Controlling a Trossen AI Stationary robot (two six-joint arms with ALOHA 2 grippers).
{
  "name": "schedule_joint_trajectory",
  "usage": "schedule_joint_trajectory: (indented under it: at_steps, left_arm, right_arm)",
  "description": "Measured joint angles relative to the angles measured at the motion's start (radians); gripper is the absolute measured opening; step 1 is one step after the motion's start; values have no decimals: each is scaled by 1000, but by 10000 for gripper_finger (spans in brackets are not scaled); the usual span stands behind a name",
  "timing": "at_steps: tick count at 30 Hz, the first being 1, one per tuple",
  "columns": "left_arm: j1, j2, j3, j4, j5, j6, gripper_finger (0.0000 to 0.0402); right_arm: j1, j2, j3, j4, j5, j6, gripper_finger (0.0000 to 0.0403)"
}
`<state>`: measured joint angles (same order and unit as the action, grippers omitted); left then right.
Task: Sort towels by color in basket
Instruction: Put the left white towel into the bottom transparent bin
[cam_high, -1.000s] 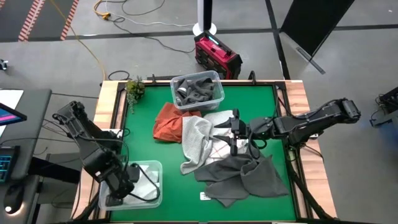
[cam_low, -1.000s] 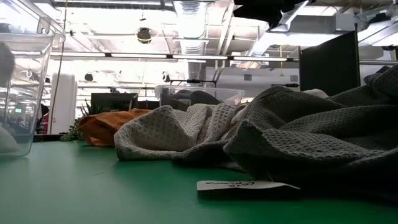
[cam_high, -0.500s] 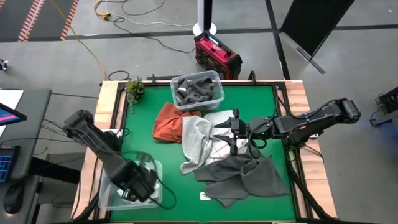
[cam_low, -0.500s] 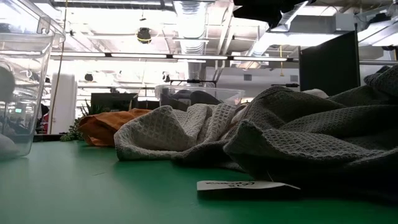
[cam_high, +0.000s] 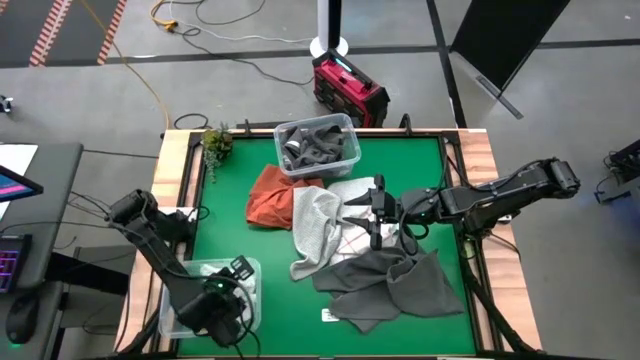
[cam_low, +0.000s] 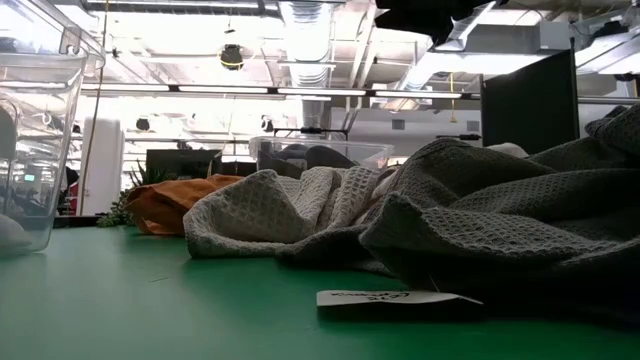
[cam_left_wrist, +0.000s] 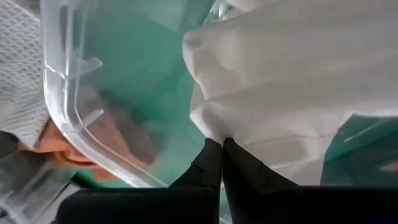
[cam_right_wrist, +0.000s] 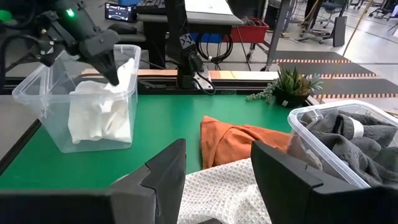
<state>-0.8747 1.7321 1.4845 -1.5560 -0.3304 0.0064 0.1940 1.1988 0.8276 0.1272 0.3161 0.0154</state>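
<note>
A clear bin (cam_high: 170, 318) stands at the table's near left with a white towel (cam_right_wrist: 99, 115) inside. My left gripper (cam_left_wrist: 221, 147) is shut and points steeply down into that bin, its tips at the towel. My right gripper (cam_right_wrist: 217, 177) hangs open and nearly level above the mid-table pile, touching nothing. The pile holds a light grey towel (cam_high: 315, 225), a red-grid white towel (cam_high: 350, 240) and a dark grey towel (cam_high: 390, 280). A rust orange towel (cam_high: 268, 195) lies crumpled beside the pile. A second bin (cam_high: 318, 145) at the far edge holds dark grey towels. My left gripper meets the white towel at a fold (cam_left_wrist: 208, 127) near the top of the heap with its shut fingertips (cam_right_wrist: 114, 76). It comes from above, slanting down into the bin. Whether a layer is caught between the tips cannot be told. The towel rests on the bin's floor.
A small potted plant (cam_high: 215, 145) stands at the far left corner. A paper label (cam_low: 390, 298) lies on the green mat near the front edge. A red case (cam_high: 348, 90) sits on the floor beyond the table. Bare mat shows between the near-left bin and the pile.
My left gripper has sunk deeper into the near-left bin, shifting a little toward the table's middle, and its wrist has rolled about. It has stayed shut. The white towel stays in the bin. My right gripper has kept still.
</note>
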Motion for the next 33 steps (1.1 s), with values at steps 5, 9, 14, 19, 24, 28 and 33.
schedule_joint_trajectory:
  at_steps: [5,9,14,19,24,28,33]
  left_arm:
    - [-15,0,0,41,6,-6,2]
    - [-16,-1,-11,59,10,-7,2]
    - [-16,-1,-79,121,65,-3,1]
    - [-13,-43,-158,168,96,-39,1]
    - [-7,-146,-259,293,129,-97,1]
    - [-7,-212,-326,344,133,-80,1]
    - [-12,-227,-372,359,136,82,1]
  right_arm:
    - [0,0,0,1,0,0,214]
    - [0,0,0,1,0,3,214]
    - [1,0,0,1,0,3,214]
    - [1,0,0,2,0,3,214]
    - [1,0,0,12,0,3,214]
    - [1,0,0,12,0,3,214]
    - [1,0,0,12,0,3,214]
